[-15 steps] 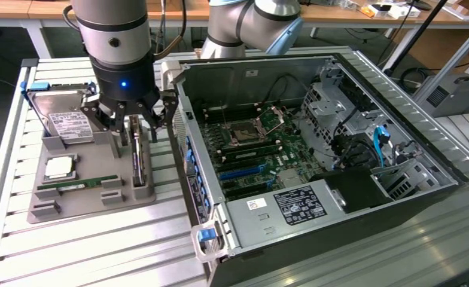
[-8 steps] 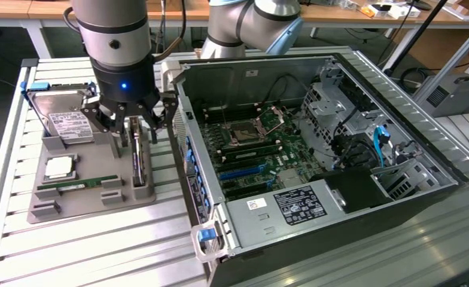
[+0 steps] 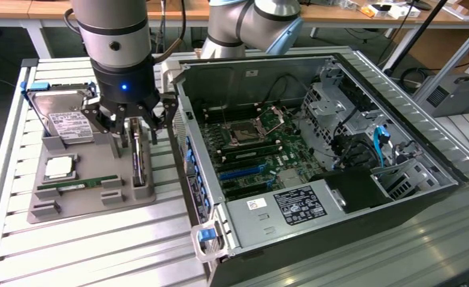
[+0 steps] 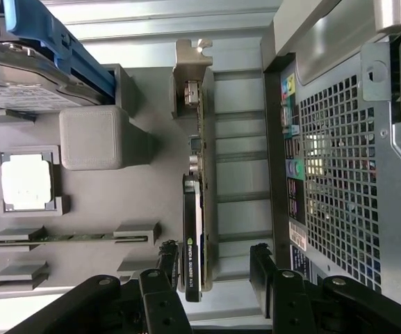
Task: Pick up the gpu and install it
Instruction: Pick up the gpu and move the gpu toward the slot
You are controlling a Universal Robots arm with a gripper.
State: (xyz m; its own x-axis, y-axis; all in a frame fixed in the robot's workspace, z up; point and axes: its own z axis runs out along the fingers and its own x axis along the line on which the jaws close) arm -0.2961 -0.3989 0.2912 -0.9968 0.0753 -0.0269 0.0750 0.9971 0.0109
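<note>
Pointing straight down, the end effector [image 3: 137,124] hovers over the upright gpu [image 3: 139,160], fingers apart.

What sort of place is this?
Likely a robotics lab's test bench: a robot arm hangs over a grey fixture holding loose computer parts, beside an opened computer case on a slatted metal table.

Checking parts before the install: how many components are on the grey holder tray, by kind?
hard drive: 1
CPU: 1
memory stick: 1
gpu: 1
Total: 4
</note>
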